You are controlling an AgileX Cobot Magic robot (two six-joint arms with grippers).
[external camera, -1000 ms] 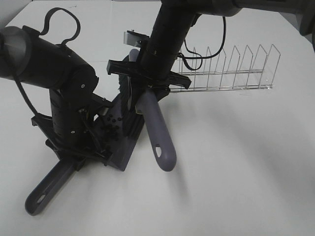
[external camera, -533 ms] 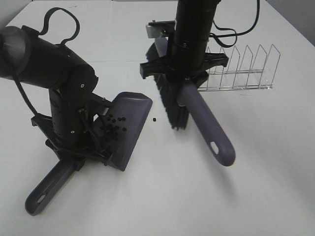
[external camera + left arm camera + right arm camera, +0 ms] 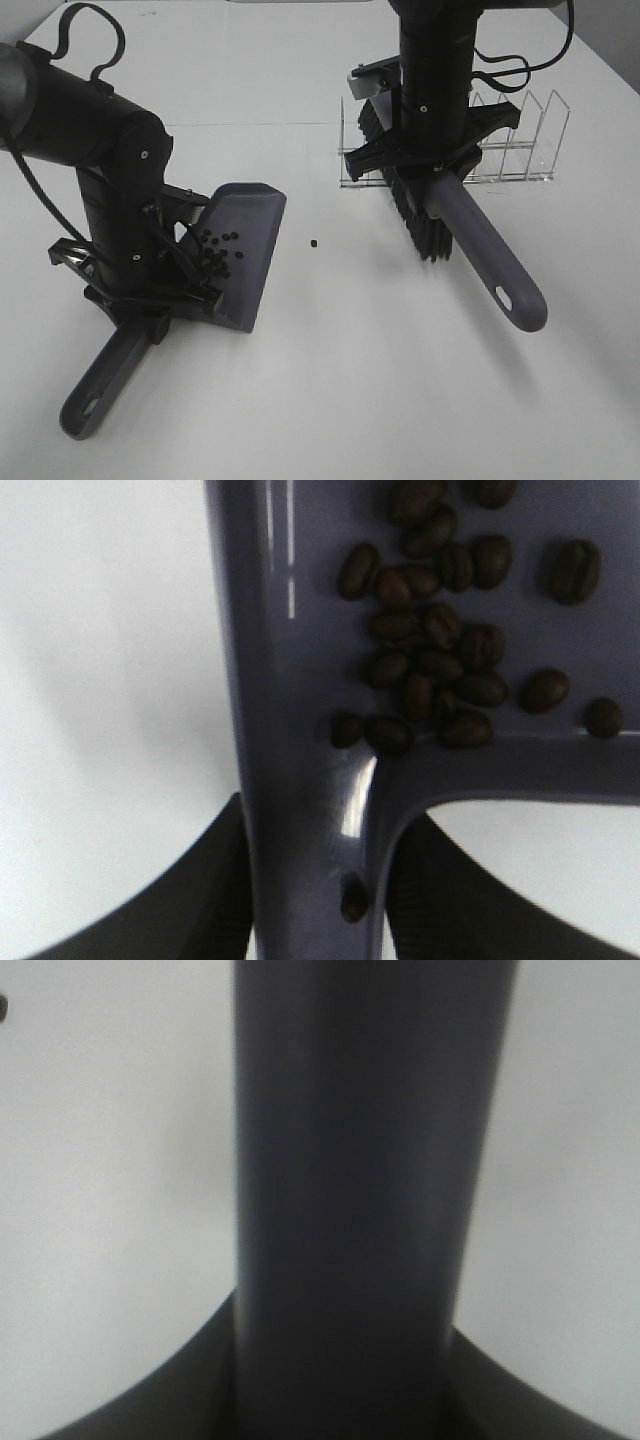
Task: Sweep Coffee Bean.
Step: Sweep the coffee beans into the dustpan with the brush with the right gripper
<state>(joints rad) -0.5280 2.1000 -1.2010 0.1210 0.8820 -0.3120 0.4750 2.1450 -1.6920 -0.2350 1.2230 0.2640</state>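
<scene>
Left hand (image 3: 150, 305), fingertips hidden beneath arm, clamped on glossy grey-purple dustpan (image 3: 250, 215) handle; coffee bean (image 3: 213, 255) heap, dark ovals, at pan's rear wall; one stray bean (image 3: 314, 243) on white table (image 3: 330, 380). Right hand (image 3: 432, 165) clamped on smooth brush (image 3: 490, 270) handle, black bristles (image 3: 415, 215) partly hiding wire rack (image 3: 520, 140).

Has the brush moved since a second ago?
Yes. The brush swung right, off the dustpan, and now sits in front of the wire rack instead of left of it.
</scene>
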